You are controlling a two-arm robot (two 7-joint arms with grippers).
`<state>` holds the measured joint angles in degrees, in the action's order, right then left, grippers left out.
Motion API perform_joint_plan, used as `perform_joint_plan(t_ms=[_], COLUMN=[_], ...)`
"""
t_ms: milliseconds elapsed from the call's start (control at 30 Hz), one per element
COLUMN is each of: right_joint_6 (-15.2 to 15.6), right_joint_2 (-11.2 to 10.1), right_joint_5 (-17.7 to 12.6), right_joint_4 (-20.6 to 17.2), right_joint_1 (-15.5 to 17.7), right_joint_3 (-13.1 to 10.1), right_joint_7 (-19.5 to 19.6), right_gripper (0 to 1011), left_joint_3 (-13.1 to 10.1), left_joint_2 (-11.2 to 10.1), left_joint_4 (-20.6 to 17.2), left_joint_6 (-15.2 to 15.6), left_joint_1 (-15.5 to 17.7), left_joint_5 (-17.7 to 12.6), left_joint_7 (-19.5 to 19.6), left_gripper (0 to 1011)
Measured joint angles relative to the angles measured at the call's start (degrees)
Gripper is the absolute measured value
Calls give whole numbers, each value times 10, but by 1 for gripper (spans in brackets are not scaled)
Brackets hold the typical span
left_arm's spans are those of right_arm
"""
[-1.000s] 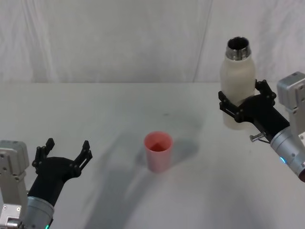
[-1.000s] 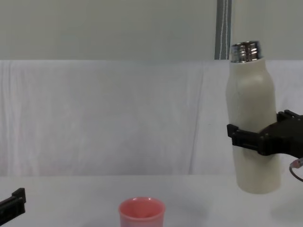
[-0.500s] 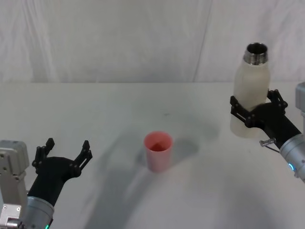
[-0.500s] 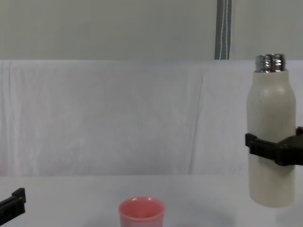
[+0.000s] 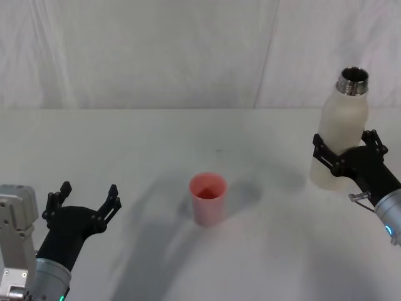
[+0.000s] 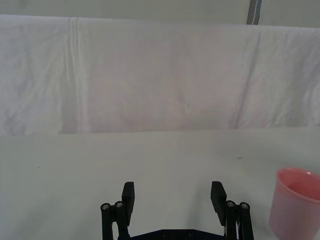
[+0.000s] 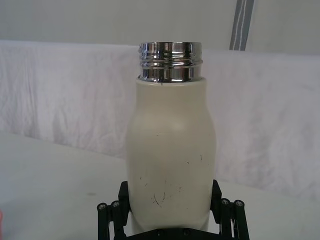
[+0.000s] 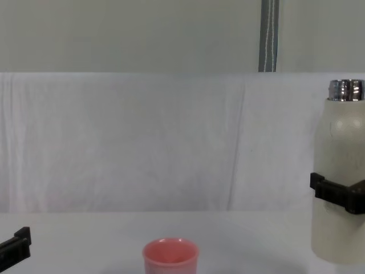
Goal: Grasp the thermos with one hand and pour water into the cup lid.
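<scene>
Right gripper (image 5: 348, 155) sits at the right edge of the head view, fingers clamped around the lower body of the bottle (image 5: 340, 135); the right wrist view confirms black fingers (image 7: 112, 216) pressed against both sides of the cream wall. Bottle is upright, steel neck up, uncapped, its base close to the table (image 5: 125, 157) surface; contact with the table cannot be told. Change over the last second: the bottle has travelled from nearer the middle out to the right and come lower, moving away from the cup (image 5: 208, 199) rather than toward it. Judgement: either the pour is over and the bottle is being set back, or the arm is repositioning; whether water is in the cup cannot be told. Cup stands at centre frame, upright, well apart from the bottle, position unchanged. Left gripper (image 5: 86, 199) stays parked at lower left of the head view, fingers spread, holding nothing. Count: one bottle, one cup, two grippers.
</scene>
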<state>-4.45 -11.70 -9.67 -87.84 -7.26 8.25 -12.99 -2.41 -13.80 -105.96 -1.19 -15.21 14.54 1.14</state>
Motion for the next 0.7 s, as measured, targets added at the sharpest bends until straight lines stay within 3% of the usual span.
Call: perform_joint_plan(t_ms=[700], right_joint_6=[-20], right_joint_2=[7], right_joint_5=[-18], right_joint_4=[36], right_joint_1=[11], right_joint_3=[-4], right_joint_7=[-2], right_gripper=[950], left_joint_3=[0], left_joint_2=[0], left_joint_4=[0], left_joint_6=[0], left_joint_1=[0], left_joint_5=[0], left_joint_7=[0], left_gripper=[1001])
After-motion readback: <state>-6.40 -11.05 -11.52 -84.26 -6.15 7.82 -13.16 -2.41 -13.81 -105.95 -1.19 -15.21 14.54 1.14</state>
